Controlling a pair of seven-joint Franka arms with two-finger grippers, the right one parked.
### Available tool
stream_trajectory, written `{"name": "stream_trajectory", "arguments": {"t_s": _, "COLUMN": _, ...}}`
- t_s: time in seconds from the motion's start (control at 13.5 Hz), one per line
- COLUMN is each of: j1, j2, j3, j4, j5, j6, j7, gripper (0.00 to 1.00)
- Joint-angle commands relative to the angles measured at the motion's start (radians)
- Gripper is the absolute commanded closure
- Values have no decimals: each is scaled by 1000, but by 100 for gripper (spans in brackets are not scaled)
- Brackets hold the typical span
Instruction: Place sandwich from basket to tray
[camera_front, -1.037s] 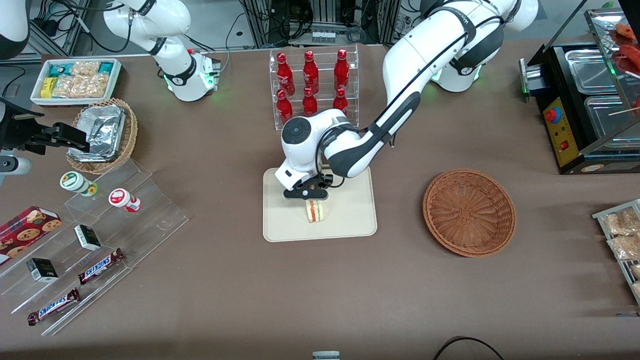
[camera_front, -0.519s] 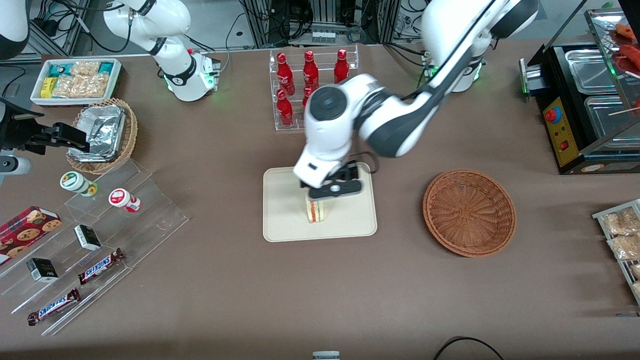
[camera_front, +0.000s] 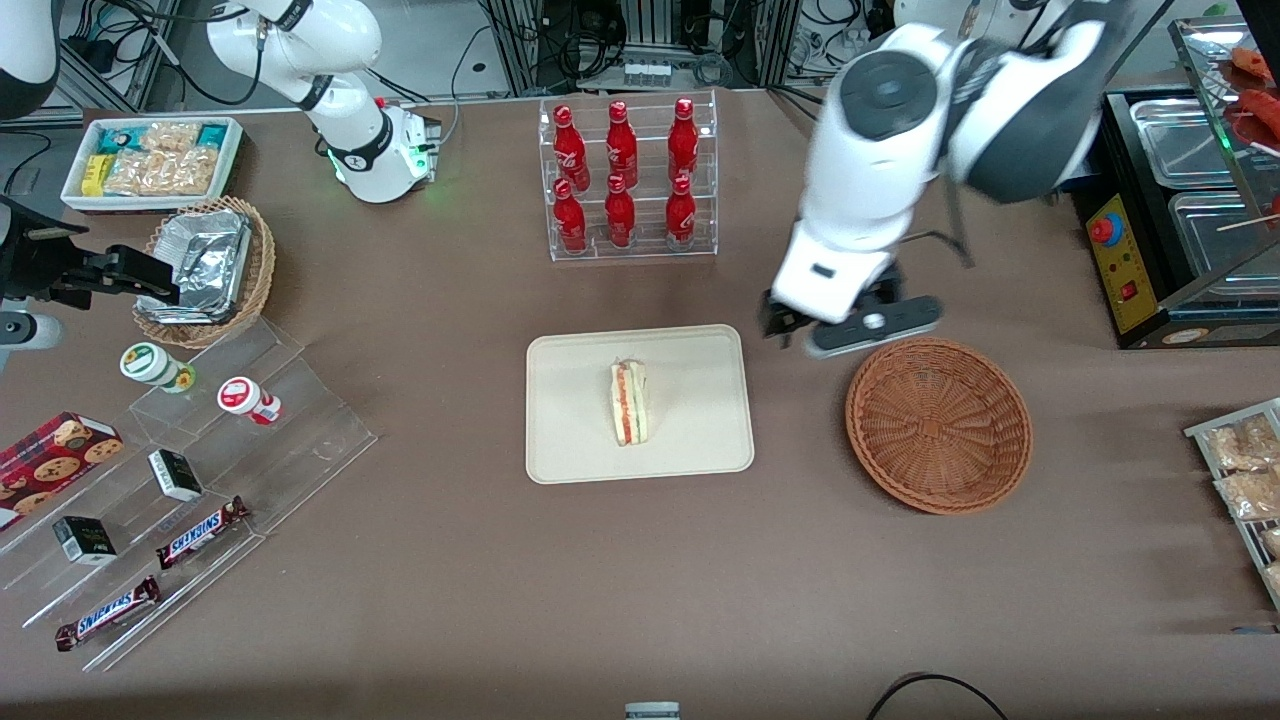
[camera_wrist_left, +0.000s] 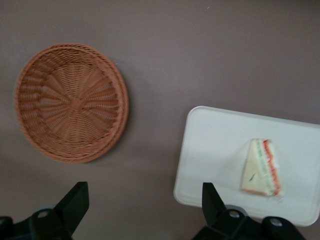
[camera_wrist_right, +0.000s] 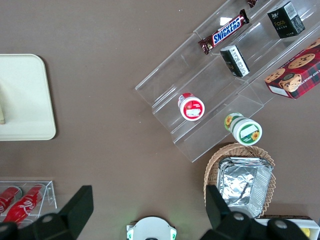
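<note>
The sandwich lies on its side near the middle of the beige tray, with its red and green filling showing. The reddish-brown wicker basket stands empty beside the tray, toward the working arm's end of the table. My gripper hangs high above the bare tablecloth between tray and basket, close to the basket's rim. It is open, with nothing between its black fingers.
A clear rack of red bottles stands farther from the front camera than the tray. A black food warmer sits at the working arm's end. Stepped acrylic shelves with snacks and a foil-filled tan basket lie toward the parked arm's end.
My gripper let go of the sandwich on the tray, rose, and swung toward the basket. The sandwich stays on the tray, now in full view.
</note>
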Motion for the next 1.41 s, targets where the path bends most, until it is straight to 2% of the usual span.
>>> {"name": "stream_trajectory", "arguments": {"t_s": 0.0, "j1": 106, "j2": -99, "j3": -2, "j4": -75, "j5": -57, "j6": -40, "j7": 175, "gripper": 0}}
{"name": "stream_trajectory", "arguments": {"t_s": 0.3, "j1": 178, "j2": -113, "j3": 11, "j4": -63, "j5": -59, "j6": -77, "j7": 337, "gripper": 0}}
{"name": "stream_trajectory", "arguments": {"t_s": 0.44, "j1": 145, "j2": -113, "j3": 122, "j4": -26, "j5": -94, "j6": -106, "j7": 422, "gripper": 0}}
{"name": "stream_trajectory", "arguments": {"t_s": 0.67, "j1": 96, "j2": -116, "j3": 260, "j4": 6, "j5": -103, "j6": -158, "j7": 583, "gripper": 0}}
{"name": "stream_trajectory", "arguments": {"t_s": 0.96, "j1": 91, "j2": -111, "j3": 333, "j4": 72, "j5": -114, "j6": -221, "j7": 631, "gripper": 0}}
{"name": "stream_trajectory", "arguments": {"t_s": 1.11, "j1": 88, "j2": -94, "j3": 343, "j4": 127, "j5": -114, "j6": -274, "j7": 642, "gripper": 0}}
{"name": "stream_trajectory", "arguments": {"t_s": 1.33, "j1": 86, "j2": -97, "j3": 366, "j4": 135, "j5": -114, "j6": -294, "j7": 655, "gripper": 0}}
